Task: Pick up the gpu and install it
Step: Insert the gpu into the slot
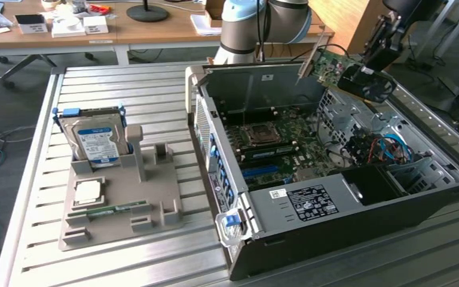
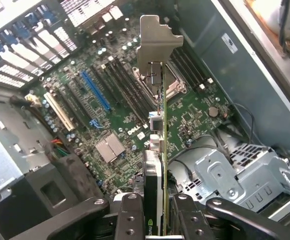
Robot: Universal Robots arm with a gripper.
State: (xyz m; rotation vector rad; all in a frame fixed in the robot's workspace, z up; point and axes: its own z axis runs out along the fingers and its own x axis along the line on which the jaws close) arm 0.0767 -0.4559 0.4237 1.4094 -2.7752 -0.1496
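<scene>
The gpu (image 1: 330, 64), a green card with a silver end bracket (image 1: 302, 69), hangs tilted above the far right corner of the open computer case (image 1: 333, 206). My gripper (image 1: 355, 76) is shut on the card's end opposite the bracket. In the wrist view the gpu (image 2: 163, 125) shows edge-on between my fingers (image 2: 130, 215), gripper (image 2: 157, 222), with its bracket (image 2: 156, 40) pointing away. Below it lies the green motherboard (image 2: 189, 115) with a blue slot (image 2: 96, 91) and black slots; the card is clear of them.
At the exterior view's left, a grey fixture (image 1: 118, 206) holds a silver hard drive (image 1: 94, 140), a processor chip (image 1: 88, 191) and a memory stick (image 1: 110, 209). Drive cages and cables (image 1: 381, 149) crowd the case's right side. The arm's base (image 1: 262, 24) stands behind.
</scene>
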